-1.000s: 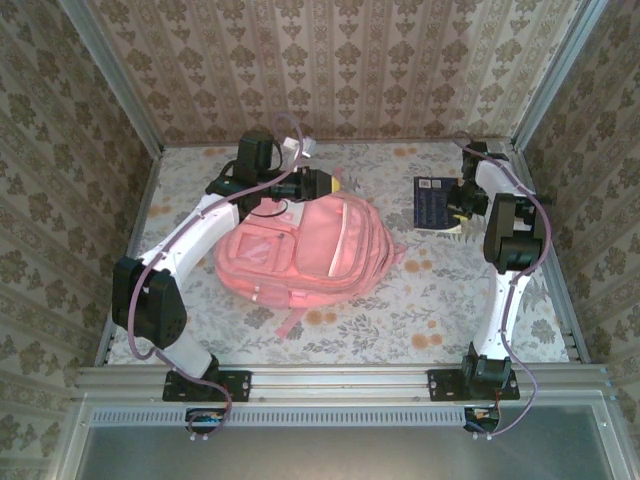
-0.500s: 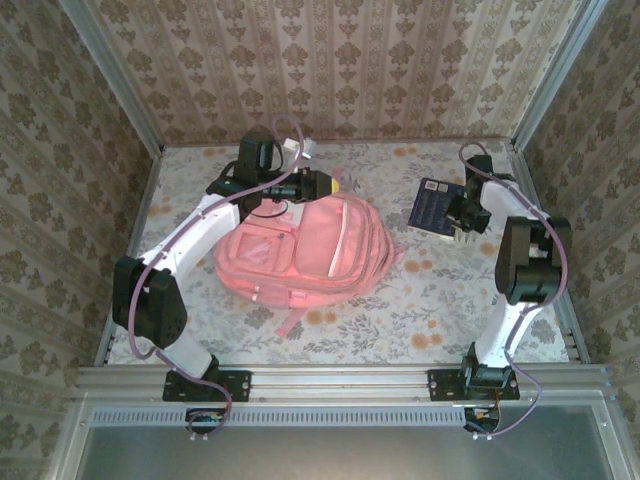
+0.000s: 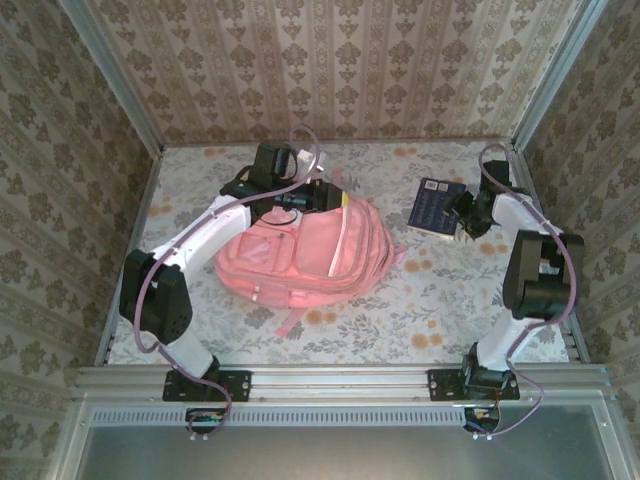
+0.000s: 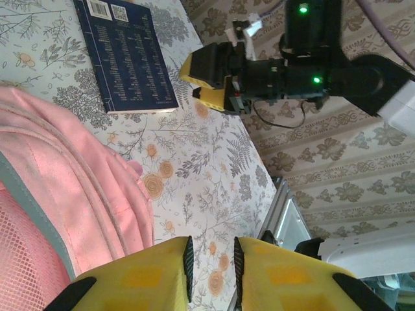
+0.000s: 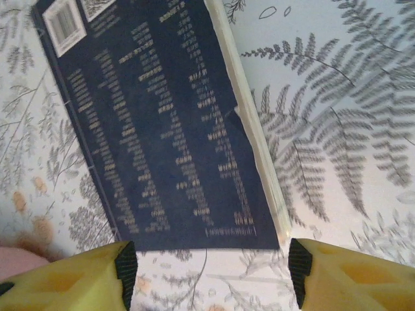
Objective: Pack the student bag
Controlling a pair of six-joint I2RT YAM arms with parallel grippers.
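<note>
While student bag (image 3: 300,250) lies mid-table, navy book (image 3: 433,207) apart

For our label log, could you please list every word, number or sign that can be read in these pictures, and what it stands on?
Nothing is sharp enough to quote.
Rows of white print on the dark cover of the book: too small and blurred to read.
The barcode at the cover's corner: digits unreadable.
The QR code beside it: pattern only, no words.
The student bag: no lettering visible.
</note>
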